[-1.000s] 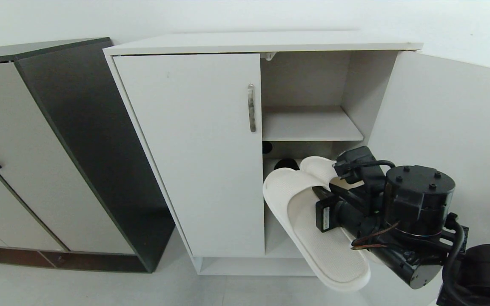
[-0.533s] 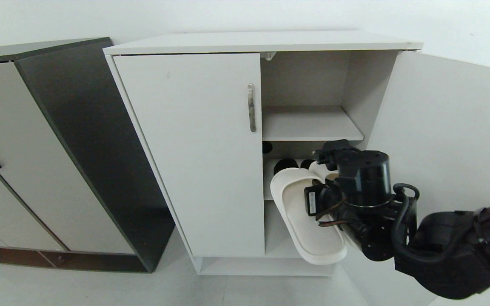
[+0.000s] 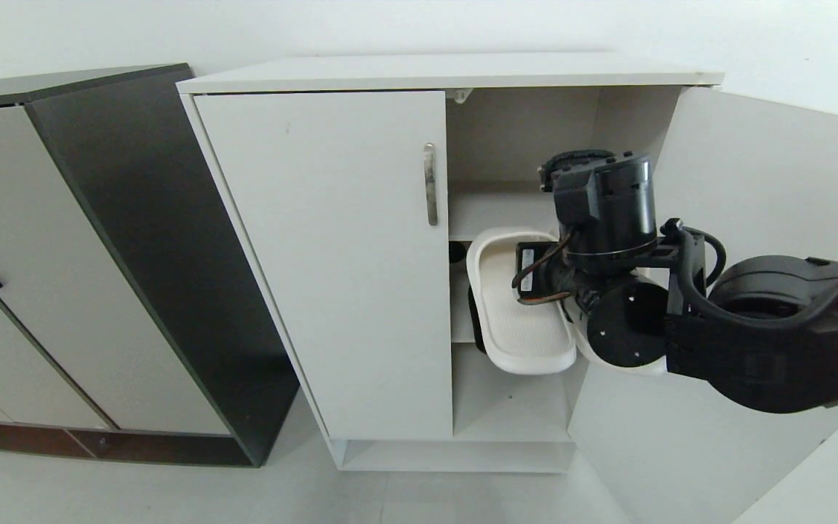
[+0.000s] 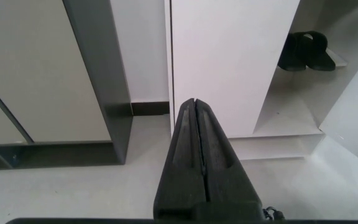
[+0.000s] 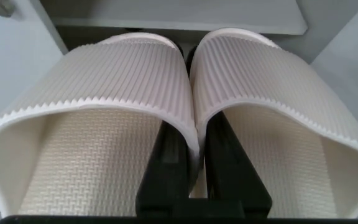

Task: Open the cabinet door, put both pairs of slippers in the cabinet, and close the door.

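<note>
Your cabinet door (image 3: 746, 218) is open, black slippers (image 4: 307, 51) shelved; right hand (image 5: 194, 134) clamps the white slippers (image 3: 517, 320) at the opening; placing and closing remain

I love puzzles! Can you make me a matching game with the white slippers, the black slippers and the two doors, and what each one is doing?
Things:
1. white slippers
2. black slippers
3. left door
4. right door

States:
A. shut
B. swung open
C. lying inside the cabinet
D. held by the right gripper

Pairs: 1-D, 2-C, 3-A, 4-B
</note>
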You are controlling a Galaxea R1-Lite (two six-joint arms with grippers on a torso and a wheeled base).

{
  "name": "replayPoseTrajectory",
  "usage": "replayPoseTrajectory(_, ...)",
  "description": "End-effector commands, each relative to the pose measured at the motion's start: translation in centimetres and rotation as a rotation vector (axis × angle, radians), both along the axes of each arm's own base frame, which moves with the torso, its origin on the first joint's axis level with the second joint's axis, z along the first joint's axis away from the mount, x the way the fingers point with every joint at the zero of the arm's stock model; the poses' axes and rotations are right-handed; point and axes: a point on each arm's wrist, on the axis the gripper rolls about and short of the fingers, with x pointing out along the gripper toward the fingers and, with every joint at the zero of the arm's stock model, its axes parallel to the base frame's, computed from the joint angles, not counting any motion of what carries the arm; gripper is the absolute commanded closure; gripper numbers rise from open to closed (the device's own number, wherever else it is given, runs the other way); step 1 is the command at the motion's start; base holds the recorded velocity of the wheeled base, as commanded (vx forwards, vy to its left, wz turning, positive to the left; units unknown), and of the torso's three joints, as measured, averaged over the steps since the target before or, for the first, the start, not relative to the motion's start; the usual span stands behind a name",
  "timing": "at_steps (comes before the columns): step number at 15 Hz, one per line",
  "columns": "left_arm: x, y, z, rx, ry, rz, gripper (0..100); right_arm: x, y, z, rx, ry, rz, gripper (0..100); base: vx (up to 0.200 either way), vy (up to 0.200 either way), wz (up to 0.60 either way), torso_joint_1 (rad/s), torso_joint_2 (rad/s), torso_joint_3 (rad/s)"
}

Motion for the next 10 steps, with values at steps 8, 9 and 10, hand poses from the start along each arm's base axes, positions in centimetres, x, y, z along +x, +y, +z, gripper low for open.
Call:
replayPoseTrajectory(8, 0.0, 0.0, 0.0, 0.003, 0.000, -0.002, 100, 2.3, -0.6, -1.5, -0.032, -0.029, -0.044, 100, 0.075, 0.000, 0.00, 0.000, 0.00, 0.001)
replayPoseTrajectory(9, 0.0, 0.0, 0.0, 0.003, 0.000, -0.002, 100, 2.7, -0.7, -1.6, -0.029, -0.034, -0.050, 100, 0.200, 0.000, 0.00, -0.012, 0.00, 0.002)
replayPoseTrajectory(10, 0.0, 0.0, 0.0, 0.003, 0.000, -0.002, 100, 2.8, -0.6, -1.6, -0.034, -0.042, -0.050, 100, 0.200, 0.000, 0.00, 0.007, 0.00, -0.002)
